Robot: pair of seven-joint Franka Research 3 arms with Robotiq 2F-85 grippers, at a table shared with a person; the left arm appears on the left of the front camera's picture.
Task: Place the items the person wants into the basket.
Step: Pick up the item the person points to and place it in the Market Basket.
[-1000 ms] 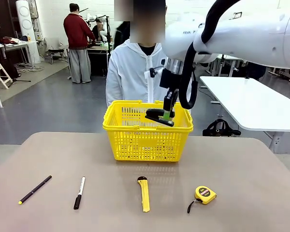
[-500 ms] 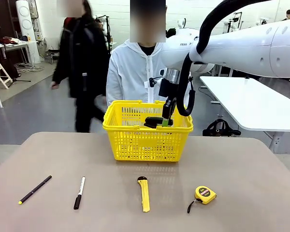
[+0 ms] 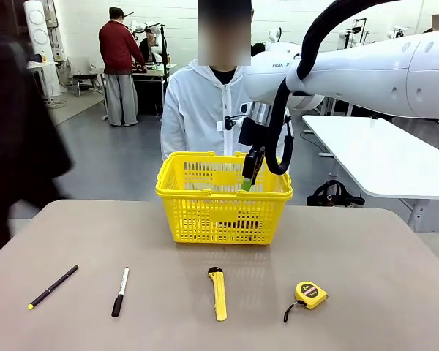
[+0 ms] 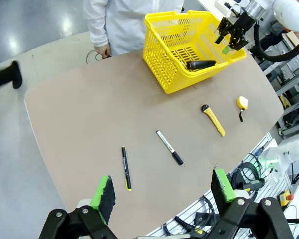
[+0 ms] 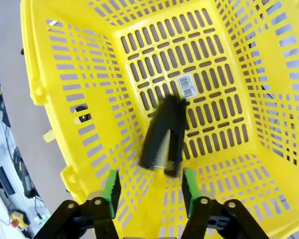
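Inside basket (image 5: 65, 74), small black object (image 5: 164, 132) looks blurred, outline unclear. Dark passer-by (image 3: 18, 124) blurred, cut by left edge.

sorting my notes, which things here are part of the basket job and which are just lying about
Job: yellow basket, black object inside it.
Lying about: black pen with yellow end, yellow utility knife, white-and-black marker, yellow tape measure.
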